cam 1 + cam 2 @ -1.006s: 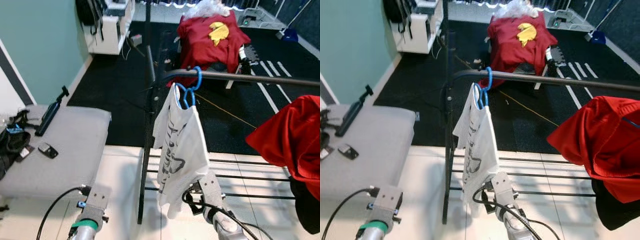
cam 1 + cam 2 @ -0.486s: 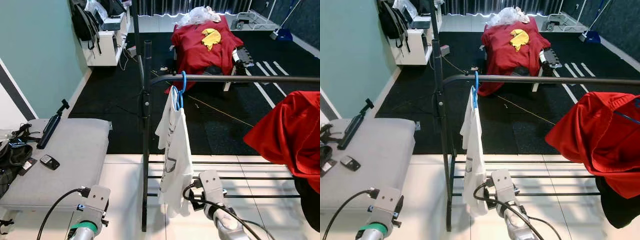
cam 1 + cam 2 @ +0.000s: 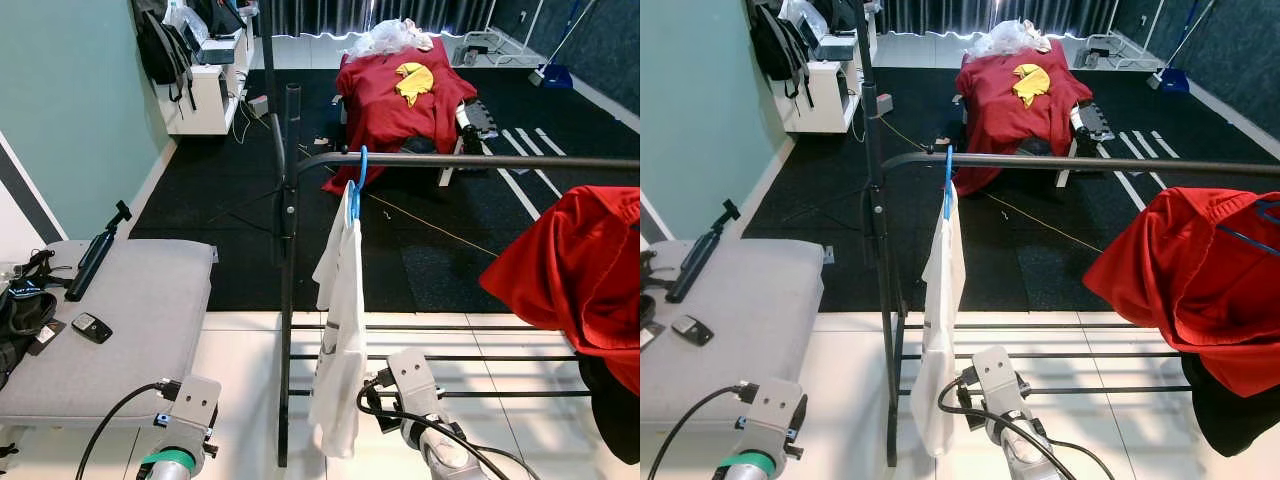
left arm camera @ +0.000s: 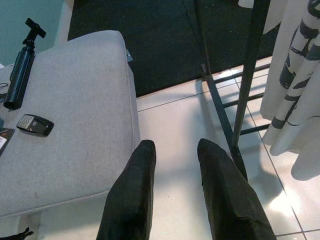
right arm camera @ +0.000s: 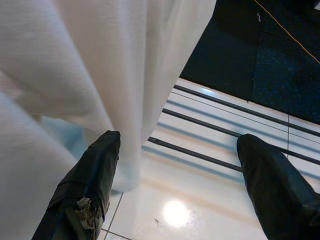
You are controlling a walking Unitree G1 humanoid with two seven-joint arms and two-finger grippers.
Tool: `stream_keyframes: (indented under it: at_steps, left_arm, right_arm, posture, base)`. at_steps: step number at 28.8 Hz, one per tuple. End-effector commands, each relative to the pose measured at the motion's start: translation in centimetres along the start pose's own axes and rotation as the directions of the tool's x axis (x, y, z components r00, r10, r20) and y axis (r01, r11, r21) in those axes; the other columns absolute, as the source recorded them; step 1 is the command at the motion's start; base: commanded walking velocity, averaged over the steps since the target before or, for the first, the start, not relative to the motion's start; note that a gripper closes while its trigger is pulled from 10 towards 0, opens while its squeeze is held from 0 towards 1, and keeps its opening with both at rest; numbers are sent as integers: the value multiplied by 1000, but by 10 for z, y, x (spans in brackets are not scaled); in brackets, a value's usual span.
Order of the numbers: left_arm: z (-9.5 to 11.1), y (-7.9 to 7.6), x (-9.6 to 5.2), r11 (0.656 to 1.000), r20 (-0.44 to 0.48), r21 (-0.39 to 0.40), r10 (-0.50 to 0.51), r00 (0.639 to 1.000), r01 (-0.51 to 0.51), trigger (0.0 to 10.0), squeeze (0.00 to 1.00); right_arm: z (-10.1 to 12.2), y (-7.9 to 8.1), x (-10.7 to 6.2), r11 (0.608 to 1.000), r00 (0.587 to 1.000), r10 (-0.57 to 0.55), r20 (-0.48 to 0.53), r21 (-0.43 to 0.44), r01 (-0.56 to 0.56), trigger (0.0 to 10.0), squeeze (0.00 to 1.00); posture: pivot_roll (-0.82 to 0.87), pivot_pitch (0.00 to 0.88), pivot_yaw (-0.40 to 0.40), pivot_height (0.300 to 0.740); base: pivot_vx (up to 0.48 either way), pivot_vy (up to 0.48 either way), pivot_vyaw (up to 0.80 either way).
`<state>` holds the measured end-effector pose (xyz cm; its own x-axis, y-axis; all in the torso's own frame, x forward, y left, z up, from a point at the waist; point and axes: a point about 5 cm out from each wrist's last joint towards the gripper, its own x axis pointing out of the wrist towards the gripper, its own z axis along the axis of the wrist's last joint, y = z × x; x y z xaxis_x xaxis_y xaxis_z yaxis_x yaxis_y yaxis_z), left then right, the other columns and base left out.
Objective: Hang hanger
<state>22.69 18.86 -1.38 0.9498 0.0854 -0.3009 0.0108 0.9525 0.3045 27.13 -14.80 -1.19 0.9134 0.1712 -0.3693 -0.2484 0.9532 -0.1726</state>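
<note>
A blue hanger [image 3: 355,178] hooks over the black top rail [image 3: 480,160] of a clothes rack, near its left post. From the hanger hangs a white T-shirt with dark print [image 3: 338,340], turned almost edge-on. My right arm [image 3: 410,385] is low beside the shirt's hem. In the right wrist view the right gripper [image 5: 180,145] is open wide, and the white cloth [image 5: 100,65] hangs just past one finger without being held. My left gripper [image 4: 177,147] is open and empty above the white tile floor, between the grey bench and the rack's post [image 4: 247,80].
A red garment [image 3: 580,270] hangs below the rail at the right. The grey bench [image 3: 120,310] on the left carries a small black device [image 3: 91,327] and a tripod [image 3: 95,255]. Low rack bars [image 3: 480,357] cross the floor. A red-draped object [image 3: 400,90] stands on black matting behind.
The whole view has shifted as the camera moved. The white shirt has turned from broadside to nearly edge-on under the rail. Both arms stay low.
</note>
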Motion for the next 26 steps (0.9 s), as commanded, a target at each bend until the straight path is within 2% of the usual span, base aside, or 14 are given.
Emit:
stream_keyframes:
  at_steps: [1,8,26]
  left_arm:
    - [-6,0,-2,1000,-24,3,3,1000,-3,10000,0]
    - [-7,2,-5,1000,-23,7,14,1000,-14,10000,0]
    - [-10,5,-7,999,-31,6,33,999,-33,10000,0]
  right_arm:
    - [-4,-1,-2,1000,1000,-14,-10,8,14,10000,0]
    - [-7,0,-4,1000,1000,-12,-14,8,12,10000,0]
    - [-4,4,-2,1000,1000,5,-13,8,-4,10000,0]
  posture:
    - [-85,0,41,740]
    - [-75,0,43,740]
    - [-55,0,36,740]
  base:
    - [0,0,0]
    - [0,0,0]
    - [-314,0,0]
